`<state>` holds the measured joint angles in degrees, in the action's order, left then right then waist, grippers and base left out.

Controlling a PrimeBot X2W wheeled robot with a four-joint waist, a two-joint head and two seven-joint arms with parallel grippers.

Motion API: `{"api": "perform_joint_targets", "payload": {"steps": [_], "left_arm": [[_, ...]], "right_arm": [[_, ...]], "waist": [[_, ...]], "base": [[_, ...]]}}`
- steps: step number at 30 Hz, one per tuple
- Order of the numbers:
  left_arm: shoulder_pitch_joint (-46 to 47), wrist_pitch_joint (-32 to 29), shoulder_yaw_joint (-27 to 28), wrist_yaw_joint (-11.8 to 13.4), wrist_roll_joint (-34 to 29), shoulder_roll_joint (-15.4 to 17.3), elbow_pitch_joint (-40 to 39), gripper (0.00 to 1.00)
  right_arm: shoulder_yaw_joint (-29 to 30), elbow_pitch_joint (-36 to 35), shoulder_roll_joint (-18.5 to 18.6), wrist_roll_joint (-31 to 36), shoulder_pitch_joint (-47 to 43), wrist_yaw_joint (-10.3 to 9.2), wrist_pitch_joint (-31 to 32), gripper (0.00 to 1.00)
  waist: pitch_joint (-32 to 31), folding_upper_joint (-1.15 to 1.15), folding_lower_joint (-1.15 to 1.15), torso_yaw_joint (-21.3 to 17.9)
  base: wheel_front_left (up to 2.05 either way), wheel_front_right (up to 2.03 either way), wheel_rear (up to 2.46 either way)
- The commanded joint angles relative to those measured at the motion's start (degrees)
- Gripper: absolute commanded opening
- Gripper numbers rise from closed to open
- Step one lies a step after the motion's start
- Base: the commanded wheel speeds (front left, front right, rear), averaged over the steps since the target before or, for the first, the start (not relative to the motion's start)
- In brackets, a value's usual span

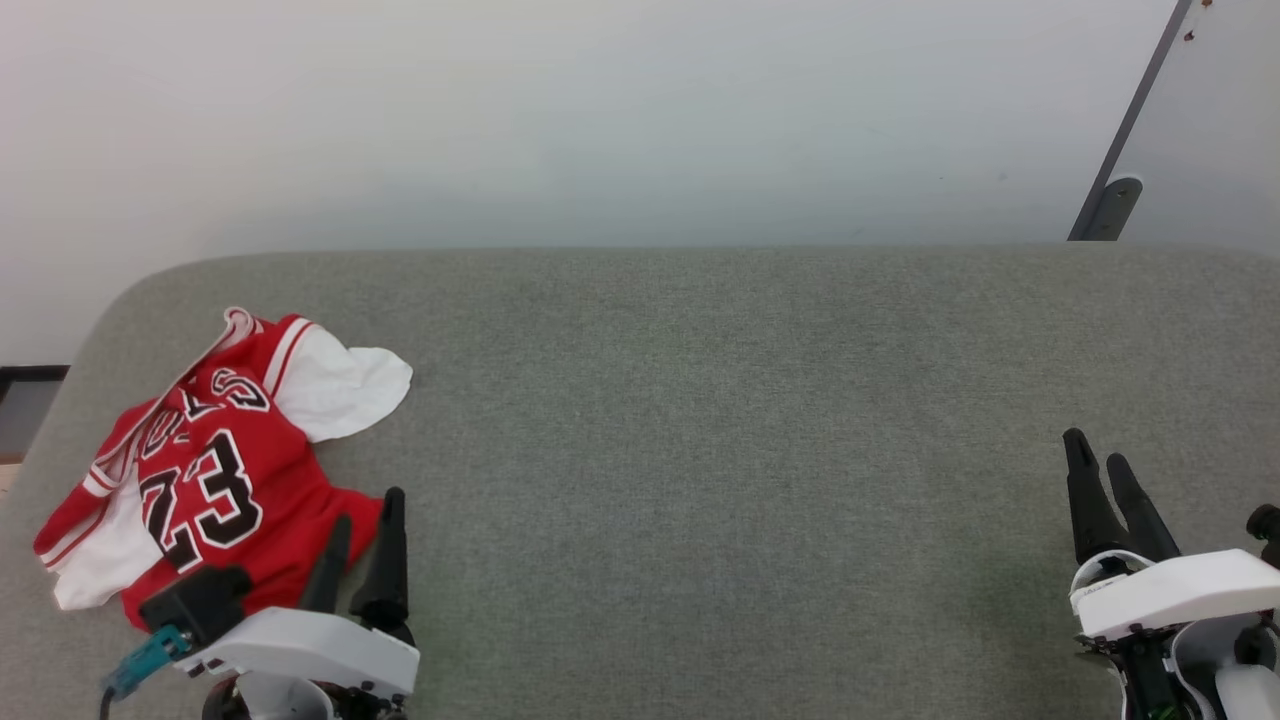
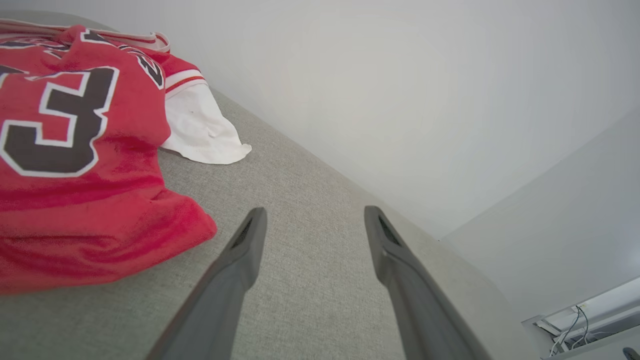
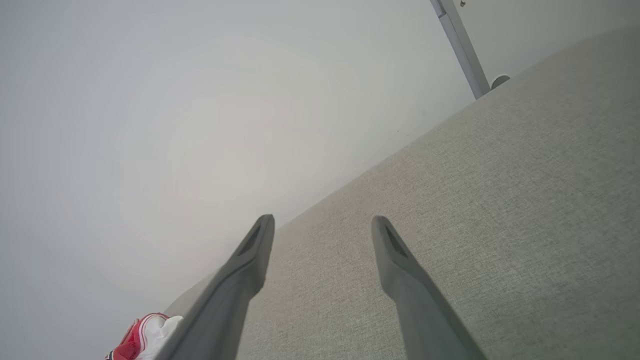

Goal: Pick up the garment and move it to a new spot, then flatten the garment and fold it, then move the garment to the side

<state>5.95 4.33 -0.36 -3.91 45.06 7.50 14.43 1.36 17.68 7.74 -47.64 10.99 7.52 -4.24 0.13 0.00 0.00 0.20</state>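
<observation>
Jersey (image 1: 215,470) lies crumpled at the worktop's (image 1: 700,400) left end. Your left hand (image 1: 368,507), fingers spread, sits beside its hem: shift over, pinch a thick fold. Your right hand (image 1: 1094,448) is spread too.

Soft, even, bright light all round; shadows barely show, no glare, and both wrist views bend at the edges.
</observation>
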Motion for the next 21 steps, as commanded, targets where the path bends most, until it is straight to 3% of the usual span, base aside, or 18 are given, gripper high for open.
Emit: {"api": "perform_joint_targets", "payload": {"steps": [1, 10, 21], "left_arm": [[1.5, 0.5, -0.3, 0.4, -1.8, 0.7, -0.8, 1.0], [1.8, 2.1, -2.5, 1.8, -9.1, 2.2, -0.6, 1.0], [2.1, 3.9, -4.3, 2.8, -15.4, 3.3, 0.1, 1.0]], "right_arm": [[-0.2, -0.5, 0.6, 2.1, 1.6, -0.02, -0.6, 1.0], [-0.6, 0.6, 0.6, 12.2, 2.4, -0.03, -2.1, 1.0], [-0.6, 1.9, 0.9, 19.9, 3.5, -0.03, -4.0, 1.0]], "waist": [[0.0, 0.0, 0.0, 0.0], [-0.2, 0.0, 0.0, -0.1], [-0.4, 0.0, 0.0, -0.1]], "base": [[0.0, 0.0, 0.0], [0.0, 0.0, 0.0], [0.0, 0.0, 0.0]]}}
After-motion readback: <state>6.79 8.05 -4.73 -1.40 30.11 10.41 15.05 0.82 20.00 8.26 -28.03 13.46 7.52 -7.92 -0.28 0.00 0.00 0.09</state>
